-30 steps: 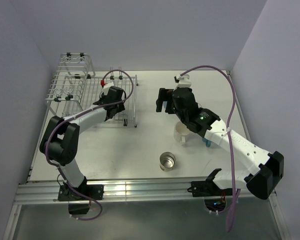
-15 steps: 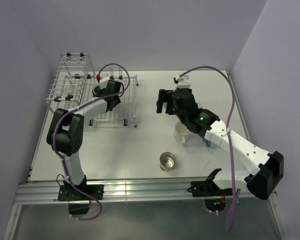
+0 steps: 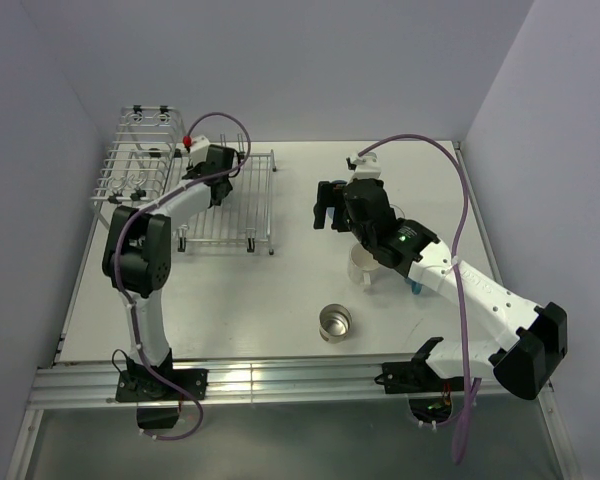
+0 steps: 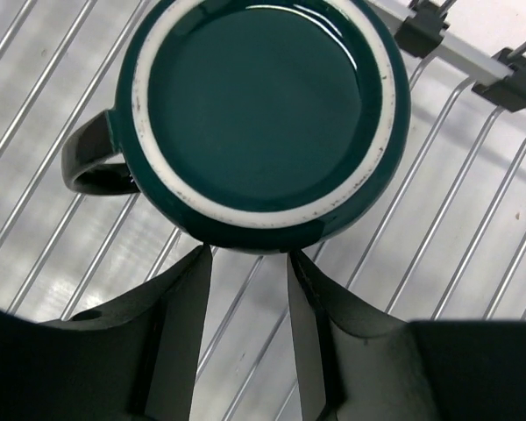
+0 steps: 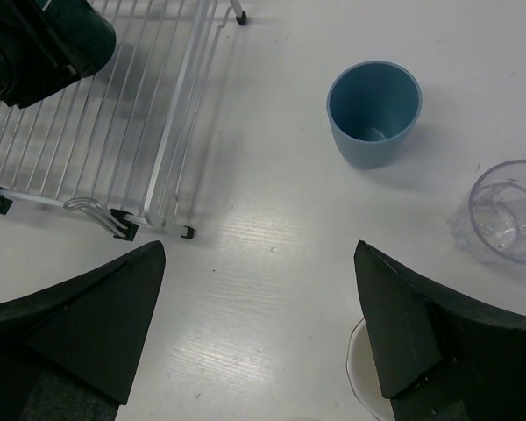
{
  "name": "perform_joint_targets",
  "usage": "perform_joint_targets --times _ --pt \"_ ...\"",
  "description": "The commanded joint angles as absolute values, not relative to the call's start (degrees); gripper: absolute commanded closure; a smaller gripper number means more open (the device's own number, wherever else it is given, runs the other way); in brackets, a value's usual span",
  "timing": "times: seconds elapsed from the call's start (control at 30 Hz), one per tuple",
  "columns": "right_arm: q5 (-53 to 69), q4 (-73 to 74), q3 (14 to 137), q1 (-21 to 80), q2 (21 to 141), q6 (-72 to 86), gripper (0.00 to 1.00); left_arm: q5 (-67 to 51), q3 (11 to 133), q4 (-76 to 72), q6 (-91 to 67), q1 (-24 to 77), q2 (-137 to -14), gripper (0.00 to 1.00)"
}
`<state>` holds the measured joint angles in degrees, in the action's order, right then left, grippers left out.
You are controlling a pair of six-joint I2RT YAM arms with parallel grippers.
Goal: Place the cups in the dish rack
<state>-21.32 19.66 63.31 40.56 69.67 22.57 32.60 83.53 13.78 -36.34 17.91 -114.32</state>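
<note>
Left claw (image 4: 245, 289) fingers apart, tips at inverted dark teal mug (image 4: 263, 114) on dish rack (image 3: 220, 200), upper left; grip unclear. Right claw (image 5: 259, 324) wide, empty, above blue tumbler (image 5: 373, 112).

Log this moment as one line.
left pincer: part open at teal mug inverted on rack | right pincer: open above table

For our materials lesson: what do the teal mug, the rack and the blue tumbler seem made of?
Teal mug: likely glazed ceramic, glossy with an unglazed pale foot ring.
Rack: metal wire, silvery and shiny.
Blue tumbler: probably matte plastic, with a thin, dull wall.
</note>
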Motion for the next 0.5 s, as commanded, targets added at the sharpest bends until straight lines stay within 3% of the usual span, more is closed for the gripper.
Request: perform_joint_targets --times 0.0,0.23,0.47 --pt "-21.97 17.31 63.46 40.52 68.38 21.71 0.04 35.24 87.8 13.53 -34.63 17.32 -116.01 0.54" --pt "-22.76 17.66 63.11 40.6 68.56 21.36 0.04 35.07 93.16 15.55 -34.1 16.61 -119.27 0.55" --pt "-24.69 17.84 63.19 40.34 68.38 21.01 0.04 34.37 88.86 12.66 -34.28 16.87 -114.97 0.49"
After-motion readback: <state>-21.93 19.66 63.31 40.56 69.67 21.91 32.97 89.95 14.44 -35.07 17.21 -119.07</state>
